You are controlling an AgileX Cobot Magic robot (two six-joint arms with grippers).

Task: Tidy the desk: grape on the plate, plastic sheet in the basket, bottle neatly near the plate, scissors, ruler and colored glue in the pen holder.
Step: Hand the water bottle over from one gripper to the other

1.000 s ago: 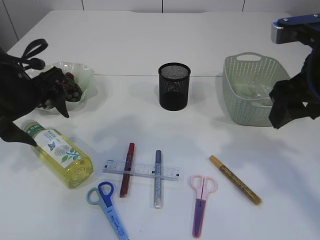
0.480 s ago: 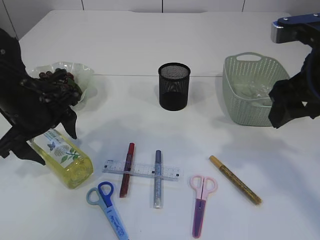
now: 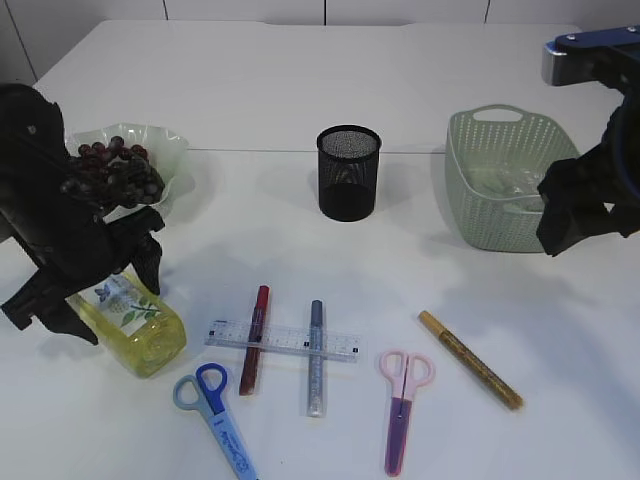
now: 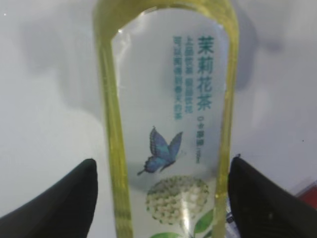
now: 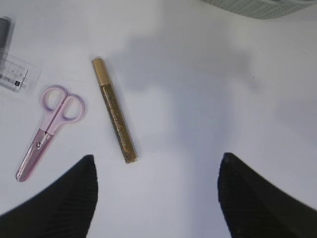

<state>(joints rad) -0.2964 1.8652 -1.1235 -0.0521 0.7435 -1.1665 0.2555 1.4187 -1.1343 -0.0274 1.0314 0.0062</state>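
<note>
A yellow tea bottle (image 3: 140,332) (image 4: 168,99) lies on its side at the front left. My left gripper (image 3: 112,300) (image 4: 161,198) stands open astride its label, gripping nothing. Dark grapes (image 3: 112,170) rest on the clear plate (image 3: 168,142). A clear plastic sheet (image 3: 500,185) lies in the green basket (image 3: 488,228). The ruler (image 3: 285,340) lies across red glue (image 3: 255,338) and silver glue (image 3: 315,358). Blue scissors (image 3: 215,410), pink scissors (image 3: 403,410) (image 5: 47,131) and gold glue (image 3: 470,358) (image 5: 114,111) lie in front. My right gripper (image 3: 565,235) (image 5: 158,198) hangs open and empty.
The black mesh pen holder (image 3: 348,172) stands at the table's middle, behind the row of glue pens. The basket's edge (image 5: 262,6) shows at the top of the right wrist view, the ruler's end (image 5: 12,74) at its left.
My left arm has come almost straight down over the bottle, and its open fingers now straddle it. The right arm has not moved.
</note>
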